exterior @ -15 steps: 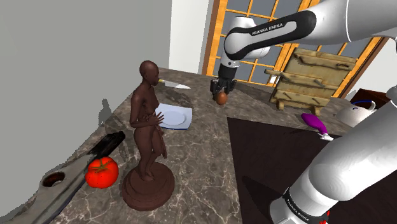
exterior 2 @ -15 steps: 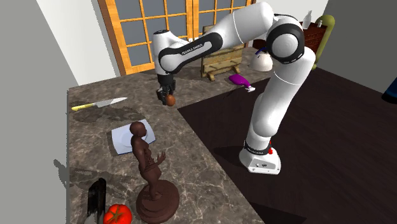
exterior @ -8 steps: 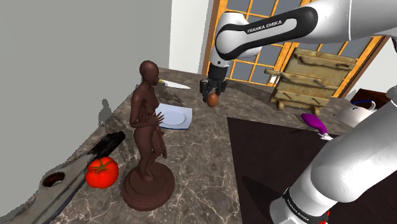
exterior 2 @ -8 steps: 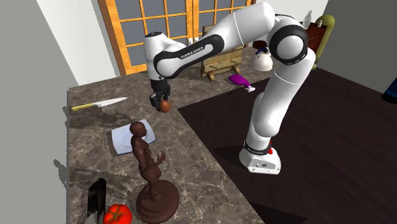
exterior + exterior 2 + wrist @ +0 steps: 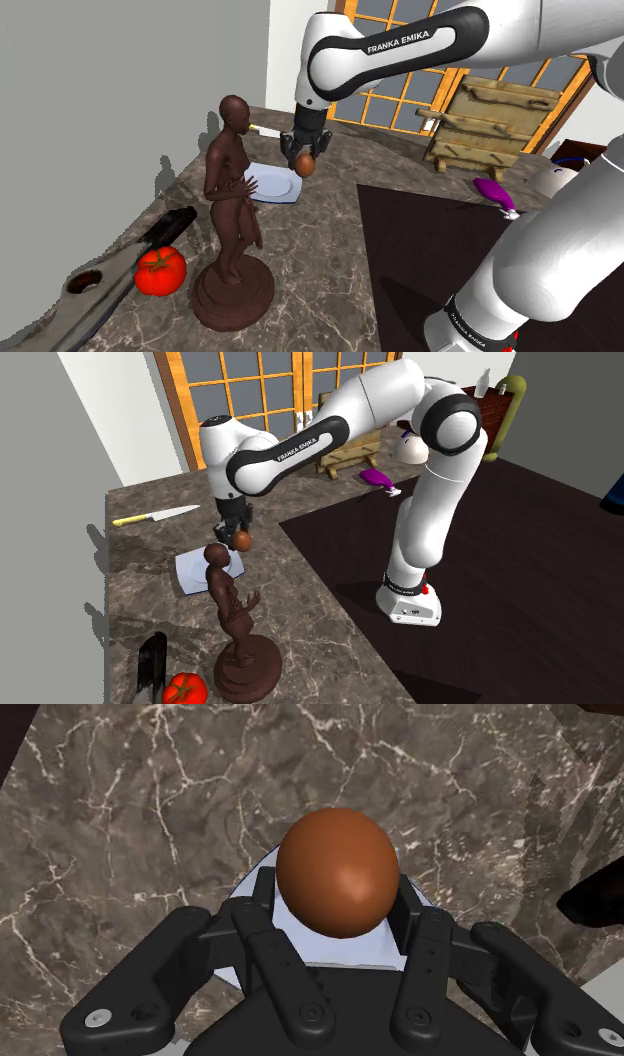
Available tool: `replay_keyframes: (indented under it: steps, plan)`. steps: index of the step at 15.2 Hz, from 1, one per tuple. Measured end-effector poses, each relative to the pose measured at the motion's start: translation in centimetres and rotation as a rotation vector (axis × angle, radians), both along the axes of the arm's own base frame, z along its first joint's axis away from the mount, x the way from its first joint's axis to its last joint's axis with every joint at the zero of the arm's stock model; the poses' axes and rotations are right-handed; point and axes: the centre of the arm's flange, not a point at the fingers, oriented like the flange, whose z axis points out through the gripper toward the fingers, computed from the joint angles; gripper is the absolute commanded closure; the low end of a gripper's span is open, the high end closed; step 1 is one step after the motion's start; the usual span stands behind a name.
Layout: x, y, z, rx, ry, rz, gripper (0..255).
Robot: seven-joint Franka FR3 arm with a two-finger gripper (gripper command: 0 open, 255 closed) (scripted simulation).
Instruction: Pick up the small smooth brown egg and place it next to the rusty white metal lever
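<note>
The gripper [image 5: 304, 162] is swinging left in the shoulder view, hovering above the white plate [image 5: 274, 186], jaws clamping the brown egg [image 5: 338, 872] between them.

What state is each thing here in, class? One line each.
egg, clasped in the gripper, off the counter
gripper, shut on the egg
lever, lying flat
tomato, resting by the lever
statue, upright
plate, lying flat
knife, lying flat
</note>
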Motion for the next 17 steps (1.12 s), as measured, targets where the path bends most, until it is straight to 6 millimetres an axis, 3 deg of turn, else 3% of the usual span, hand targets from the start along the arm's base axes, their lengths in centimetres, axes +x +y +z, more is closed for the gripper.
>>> replay_keyframes:
  steps: [3, 17]
  plan:
    - [0.1, 3.2, 0.1, 0.000, 0.000, 0.000, 255]
    - [0.5, 22.2, 0.8, 0.009, -0.010, -0.003, 255]
